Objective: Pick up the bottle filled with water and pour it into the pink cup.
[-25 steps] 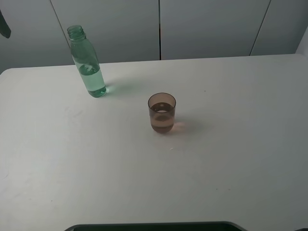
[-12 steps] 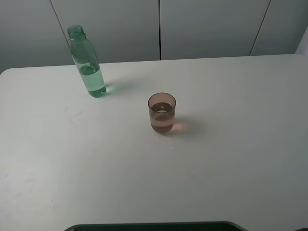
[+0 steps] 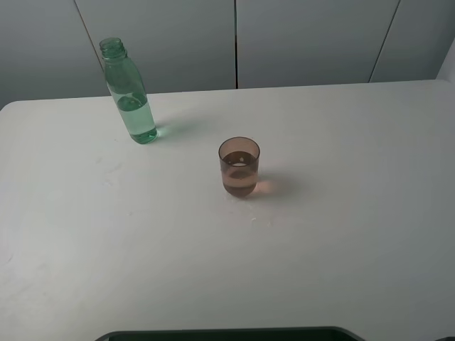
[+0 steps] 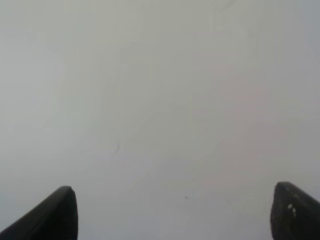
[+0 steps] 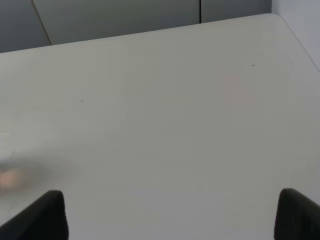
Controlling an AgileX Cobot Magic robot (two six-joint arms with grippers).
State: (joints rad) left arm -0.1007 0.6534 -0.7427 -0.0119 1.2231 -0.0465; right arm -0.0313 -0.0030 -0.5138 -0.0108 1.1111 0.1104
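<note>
The green-tinted bottle stands upright and uncapped at the back left of the white table, about half full of water. The pink cup stands near the table's middle and holds some liquid. Neither arm shows in the high view. My left gripper is open, its two dark fingertips wide apart over bare table with nothing between them. My right gripper is also open over bare table, fingertips far apart and empty. Neither wrist view shows the bottle or the cup.
Grey wall panels run behind the table's far edge. A dark edge shows along the bottom of the high view. The table's far corner and wall appear in the right wrist view.
A dark piece of the left arm at the upper left edge of the high view has gone out of sight. Bottle and cup have not moved.
</note>
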